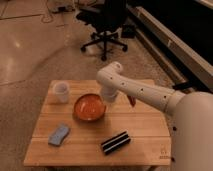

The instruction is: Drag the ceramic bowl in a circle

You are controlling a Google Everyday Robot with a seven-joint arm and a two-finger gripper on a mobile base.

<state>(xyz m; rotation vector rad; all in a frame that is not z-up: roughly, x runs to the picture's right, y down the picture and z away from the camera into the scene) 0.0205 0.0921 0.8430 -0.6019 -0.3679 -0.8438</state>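
Note:
The ceramic bowl (90,106) is wide and shallow, glossy orange-red inside with a darker rim. It sits on the wooden table (145,130), left of the middle. My white arm reaches in from the right and bends down over the bowl's right edge. My gripper (107,98) is at the bowl's right rim, right against it; I cannot tell if it touches.
A small white cup (61,92) stands at the table's back left. A blue-grey sponge (59,135) lies at the front left. A black bar-shaped object (116,142) lies at the front middle. A black office chair (107,24) stands on the floor behind the table.

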